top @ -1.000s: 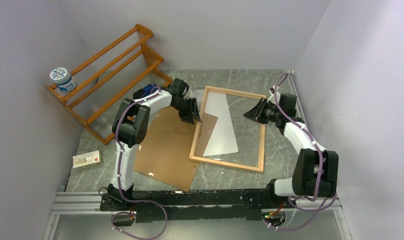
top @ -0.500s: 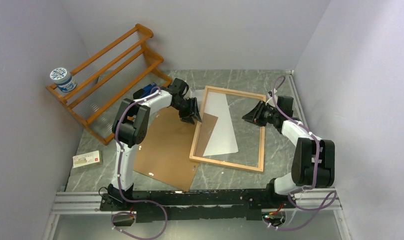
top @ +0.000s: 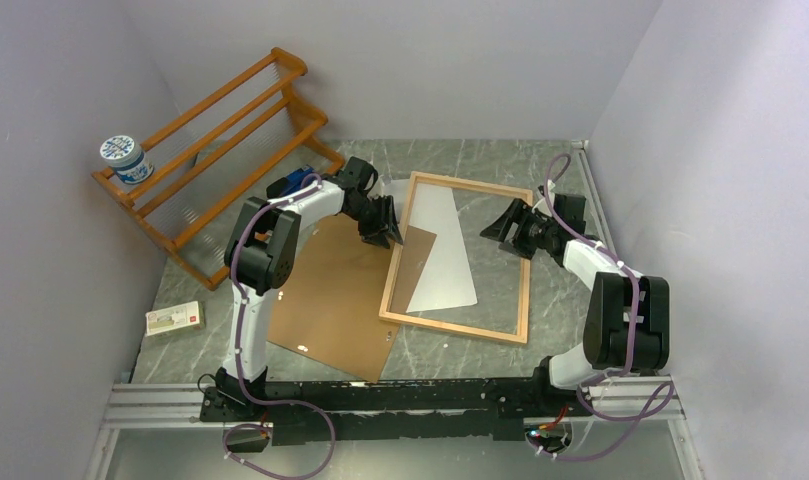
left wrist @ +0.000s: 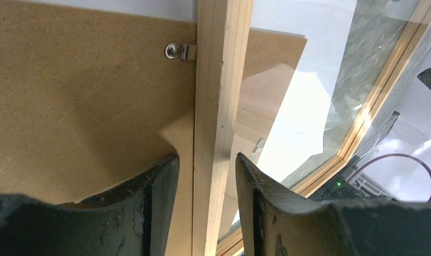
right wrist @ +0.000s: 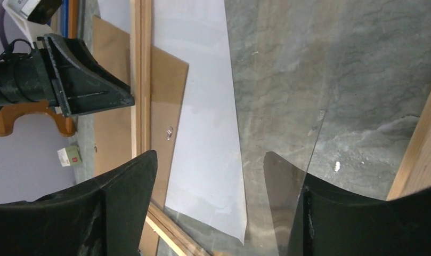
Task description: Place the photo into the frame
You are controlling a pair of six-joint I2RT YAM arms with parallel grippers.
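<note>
Two jaws of the left gripper (left wrist: 206, 158) are set astride the frame's (left wrist: 219, 80) left rail; a pinch cannot be confirmed. The right gripper (right wrist: 209, 153) is spread, empty. The photo (right wrist: 202, 106), laid askew partly under the frame, should be squared gently, uncreased.

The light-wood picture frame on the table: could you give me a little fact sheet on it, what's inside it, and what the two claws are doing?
frame: large light-wood rectangular picture frame, lying on the grey marbled table
photo: white paper sheet, plain side up, askew under the frame, reaching out past its left rail
board: flat brown backing board, one corner reaching under the frame's left rail
left claw: straddles the left rail; grip unclear
right claw: open, empty, over the frame's interior
</note>
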